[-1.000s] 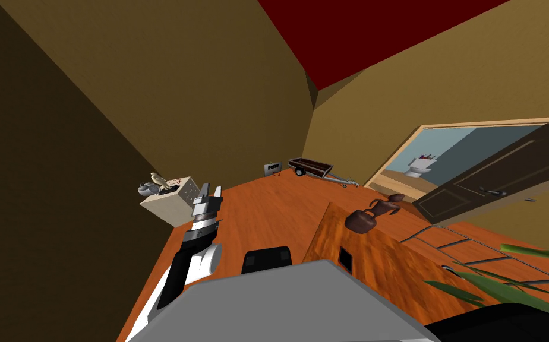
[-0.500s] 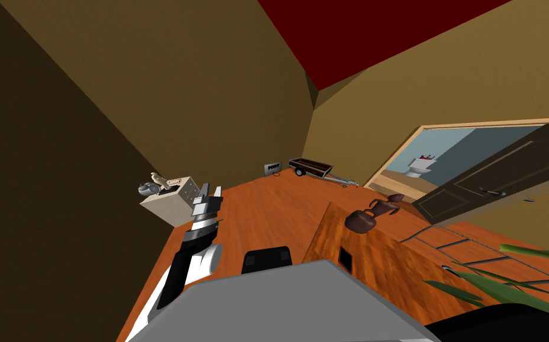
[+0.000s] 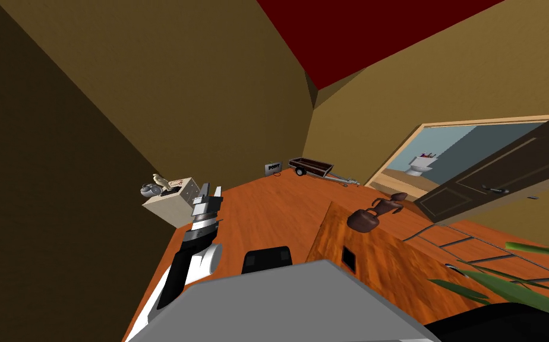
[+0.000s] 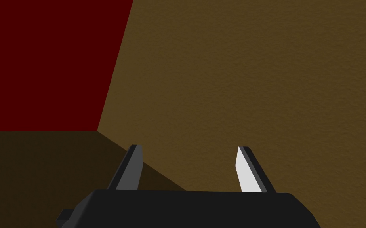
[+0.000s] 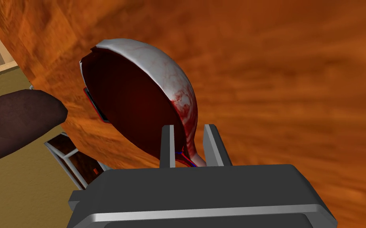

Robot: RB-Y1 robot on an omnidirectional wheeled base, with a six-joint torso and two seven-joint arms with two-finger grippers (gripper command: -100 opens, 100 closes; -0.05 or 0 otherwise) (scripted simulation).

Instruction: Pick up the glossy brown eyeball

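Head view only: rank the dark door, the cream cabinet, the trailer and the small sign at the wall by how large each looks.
1. dark door, largest by far
2. cream cabinet
3. trailer, close to the cabinet in extent; it stands farther off, so this pair is unsure
4. sign, smallest

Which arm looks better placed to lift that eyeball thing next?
Right. The right claw is shut on the narrow end of the white, red-veined eyeball, so it likely only needs to rise. The left claw stands open and empty, away from it.
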